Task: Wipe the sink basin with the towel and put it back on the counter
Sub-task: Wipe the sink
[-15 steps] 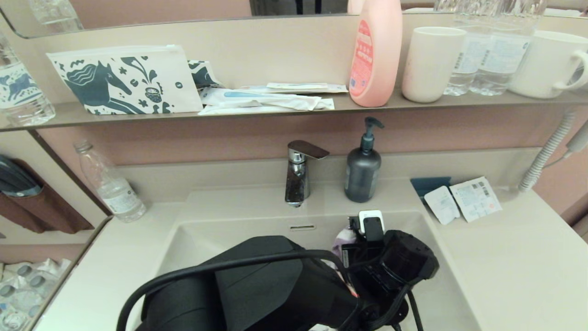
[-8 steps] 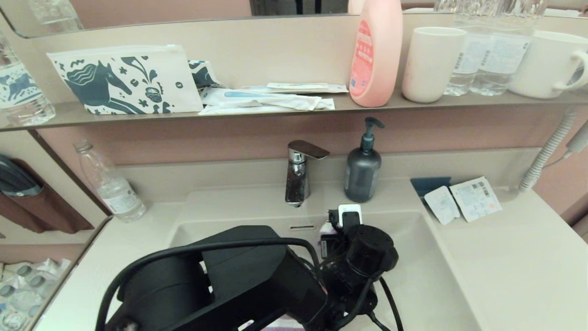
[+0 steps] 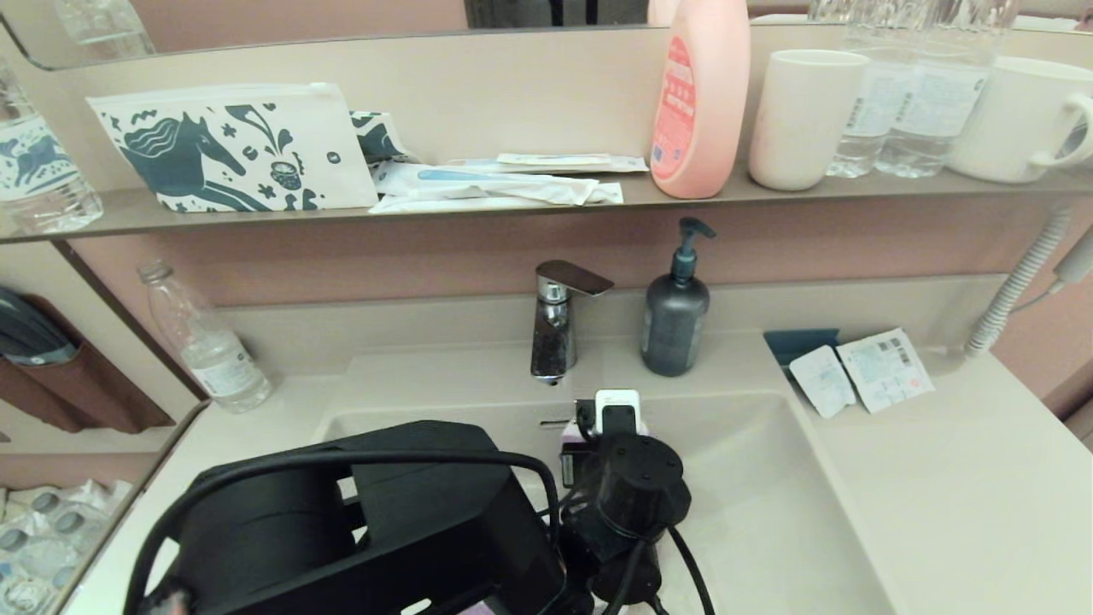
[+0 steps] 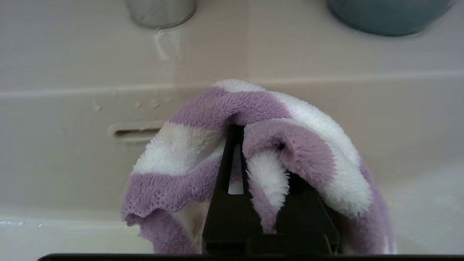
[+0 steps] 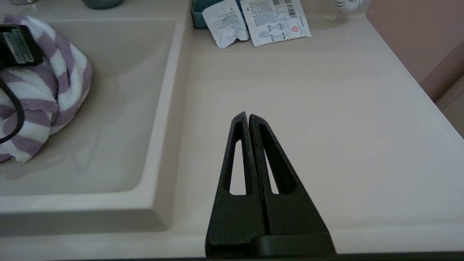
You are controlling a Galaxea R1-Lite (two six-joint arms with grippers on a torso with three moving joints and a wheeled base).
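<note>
As left gripper point(image 4: 241, 145) clamps, towel point(image 4: 290, 119) bunched, no clear axis

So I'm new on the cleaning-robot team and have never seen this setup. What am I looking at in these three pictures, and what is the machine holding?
It is a two-armed robot at a bathroom vanity. The wide picture comes from its head camera; the other two come from cameras behind each gripper. The left gripper, down in the glossy beige-cream sink basin near its back wall, is shut on a fluffy lilac-and-white striped towel. The right gripper is shut, holds nothing and hovers over the smooth beige counter. On the counter stand a dark grey pump bottle, a chrome tap, a clear plastic bottle and two white sachets.
</note>
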